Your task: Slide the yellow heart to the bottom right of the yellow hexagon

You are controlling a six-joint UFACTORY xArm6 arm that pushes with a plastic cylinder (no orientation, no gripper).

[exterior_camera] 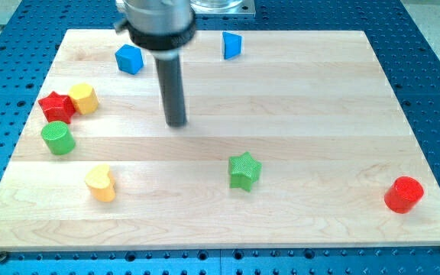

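The yellow heart [100, 182] lies near the view's bottom left of the wooden board [319, 107]. The yellow hexagon [84, 98] sits at the left, touching a red star [56, 106] on its left. My tip [176, 122] is on the board in the upper middle, well to the right of the hexagon and up and to the right of the heart, touching no block.
A green cylinder [58, 138] sits just below the red star. A blue cube [129, 58] and a blue triangular block [231, 45] lie near the top. A green star [244, 169] sits in the lower middle, a red cylinder [403, 194] at the bottom right.
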